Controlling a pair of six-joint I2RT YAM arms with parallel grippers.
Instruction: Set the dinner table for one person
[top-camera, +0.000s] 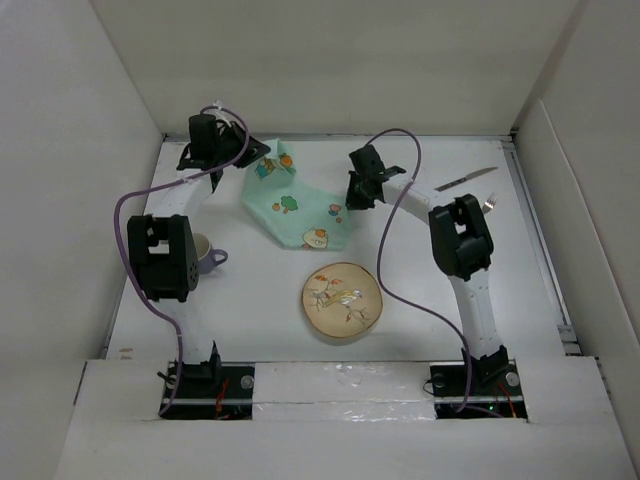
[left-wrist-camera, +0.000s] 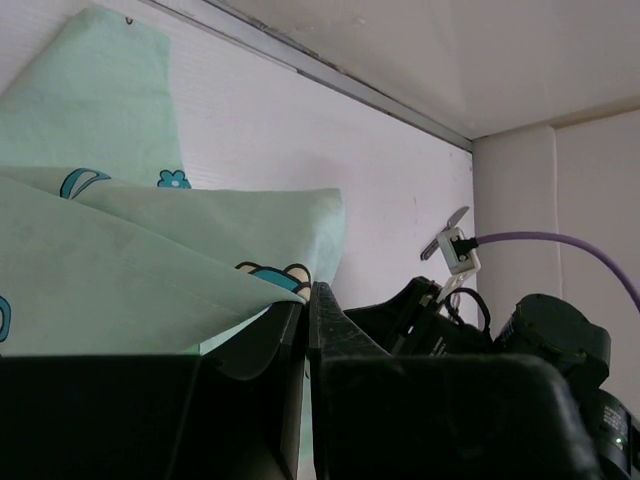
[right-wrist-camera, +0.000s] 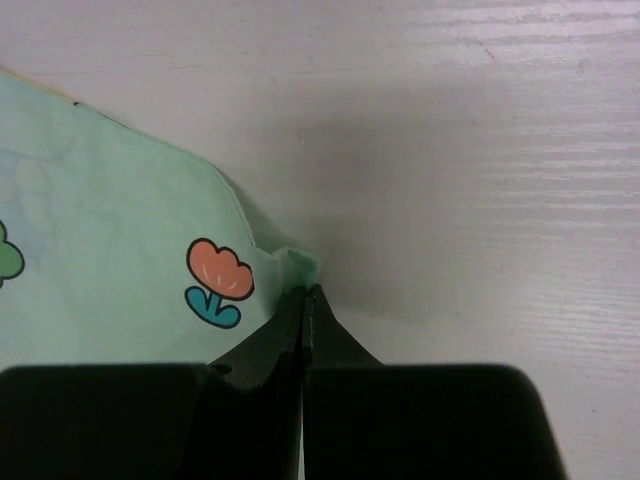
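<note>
The mint-green cartoon-print cloth mat (top-camera: 295, 205) lies partly folded at the back middle of the white dinner table (top-camera: 420, 310). My left gripper (top-camera: 262, 152) is shut on the mat's back-left corner (left-wrist-camera: 270, 285), which is lifted and folded over. My right gripper (top-camera: 352, 198) is shut on the mat's right corner (right-wrist-camera: 298, 265), low at the table. A round plate (top-camera: 342, 298) with a bird picture lies in front of the mat. A lavender mug (top-camera: 203, 254) stands at the left. A knife (top-camera: 466, 179) and a fork (top-camera: 490, 203) lie at the back right.
White walls (top-camera: 60, 150) enclose the table on the left, back and right. Purple cables (top-camera: 395, 250) loop from both arms above the table. In the left wrist view, my right arm (left-wrist-camera: 540, 340) shows beyond the mat.
</note>
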